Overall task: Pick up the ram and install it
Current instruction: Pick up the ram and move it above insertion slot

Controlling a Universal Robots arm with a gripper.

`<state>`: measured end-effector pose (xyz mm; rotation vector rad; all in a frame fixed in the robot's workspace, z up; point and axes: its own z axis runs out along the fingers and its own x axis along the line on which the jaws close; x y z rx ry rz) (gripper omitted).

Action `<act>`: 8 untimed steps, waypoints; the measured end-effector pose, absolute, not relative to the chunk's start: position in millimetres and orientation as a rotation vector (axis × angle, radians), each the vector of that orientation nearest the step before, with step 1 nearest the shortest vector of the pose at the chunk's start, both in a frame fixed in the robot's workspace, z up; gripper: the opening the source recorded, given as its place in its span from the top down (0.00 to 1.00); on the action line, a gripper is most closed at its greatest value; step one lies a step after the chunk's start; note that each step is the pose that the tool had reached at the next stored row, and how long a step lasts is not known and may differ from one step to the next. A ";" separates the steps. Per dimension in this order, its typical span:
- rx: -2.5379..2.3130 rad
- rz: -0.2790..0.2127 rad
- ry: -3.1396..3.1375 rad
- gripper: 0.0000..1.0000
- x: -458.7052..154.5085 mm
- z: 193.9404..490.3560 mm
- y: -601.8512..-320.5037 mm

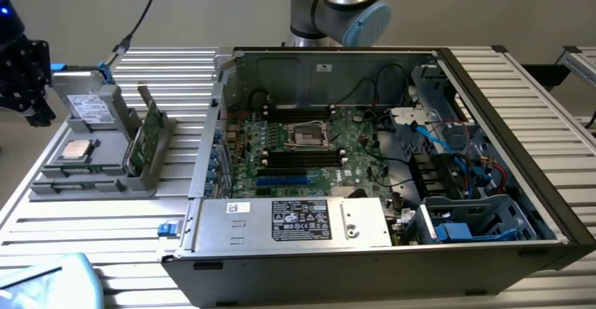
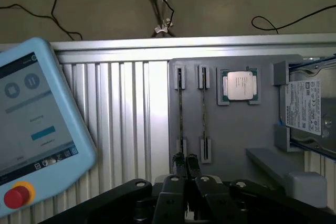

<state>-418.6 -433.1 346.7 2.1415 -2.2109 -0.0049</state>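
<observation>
Ram (image 2: 180, 111) just ahead of the gripper (image 2: 186, 160) seen edge-on, chips and label hidden; teach pendant (image 2: 31, 129) and hard drive (image 2: 310, 108), off to opposite sides of the gripper, cut by frame edges; pendant screen text too blurred to read.

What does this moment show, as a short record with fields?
claw: claw shut, holding nothing
nearest thing: ram stick, near one end; contact cannot be told
ram state: on edge in the grey holder, beside a second stick; not installed
also in holder: processor chip, hard drive
case: open computer case, to the exterior view's right of the holder
other: teach pendant on the table
</observation>
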 end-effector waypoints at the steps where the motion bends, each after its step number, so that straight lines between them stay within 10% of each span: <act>1: 2.141 -0.005 -2.211 0.82 -418.6 346.7 -433.1; 8: 2.141 -0.005 -2.211 0.51 -418.6 346.7 -433.1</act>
